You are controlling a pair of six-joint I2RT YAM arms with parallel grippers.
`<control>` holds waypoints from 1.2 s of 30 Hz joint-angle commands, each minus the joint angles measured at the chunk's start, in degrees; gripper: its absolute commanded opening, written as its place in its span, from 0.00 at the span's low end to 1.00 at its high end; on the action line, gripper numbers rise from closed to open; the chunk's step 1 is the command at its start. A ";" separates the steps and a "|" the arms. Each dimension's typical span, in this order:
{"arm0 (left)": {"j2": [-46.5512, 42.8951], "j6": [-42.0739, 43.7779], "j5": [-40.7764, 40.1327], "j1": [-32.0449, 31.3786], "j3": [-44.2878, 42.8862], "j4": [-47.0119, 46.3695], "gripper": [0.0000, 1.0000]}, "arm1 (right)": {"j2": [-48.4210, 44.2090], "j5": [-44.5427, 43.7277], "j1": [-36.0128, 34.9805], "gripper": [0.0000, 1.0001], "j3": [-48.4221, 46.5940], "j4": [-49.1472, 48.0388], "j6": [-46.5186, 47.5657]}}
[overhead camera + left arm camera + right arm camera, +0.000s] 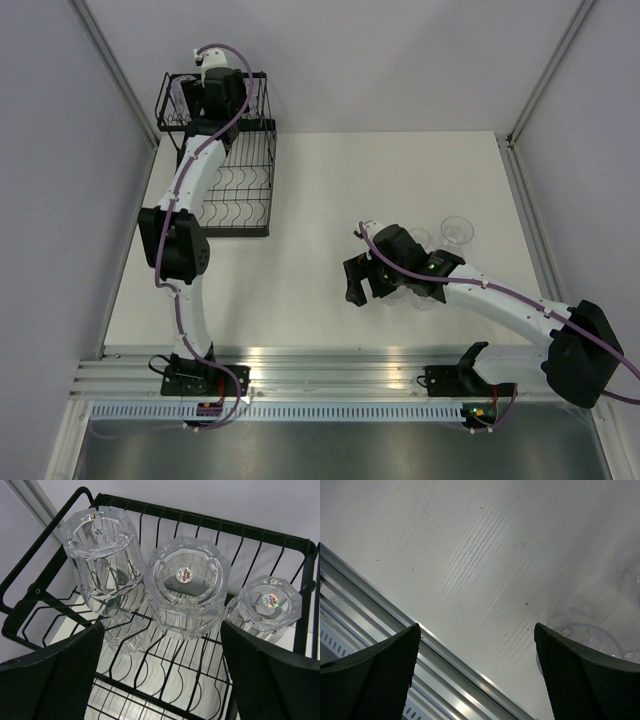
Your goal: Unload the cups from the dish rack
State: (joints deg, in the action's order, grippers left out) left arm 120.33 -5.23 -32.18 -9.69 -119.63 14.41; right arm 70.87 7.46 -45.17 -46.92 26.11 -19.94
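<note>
White matte surface, pale grey walls, aluminium rail along the near edge. Black wire dish rack sits far-left with clear faceted plastic cups inverted inside. Left claw is spread apart above them. Right claw is spread apart and empty, near the unloaded cups.

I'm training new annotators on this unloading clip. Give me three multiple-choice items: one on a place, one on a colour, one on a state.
1. Where on the table does the dish rack stand? A. far left corner B. centre C. near right edge
2. What colour are its wires? A. white B. black C. red
3. How is the left gripper? A. shut on a cup B. shut, empty C. open above the cups
Key: 1 A, the top view shows it there; 2 B, black in both views; 3 C, its fingers stand wide apart, gripping nothing.
</note>
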 commanded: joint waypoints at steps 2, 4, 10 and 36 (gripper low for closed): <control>2.35 4.18 5.98 1.60 -3.15 -2.64 1.00 | -0.74 -0.34 -0.27 0.98 -0.46 -0.97 -0.18; 3.15 4.18 8.18 2.40 -2.97 -3.68 1.00 | -0.30 -0.35 -0.18 0.98 -0.89 -0.71 -0.27; 6.31 4.27 11.61 3.54 -3.06 -6.67 1.00 | 1.37 -1.31 -0.19 0.98 -2.13 0.35 0.43; 11.85 7.79 17.42 5.91 -3.76 -19.34 0.79 | 9.55 -2.54 -0.18 0.98 -5.82 2.54 3.33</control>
State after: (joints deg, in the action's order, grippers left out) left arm 130.58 1.93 -15.77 -4.73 -121.93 -4.69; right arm 79.90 5.87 -45.17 -51.00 28.36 -17.50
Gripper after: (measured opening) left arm 0.833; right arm 0.979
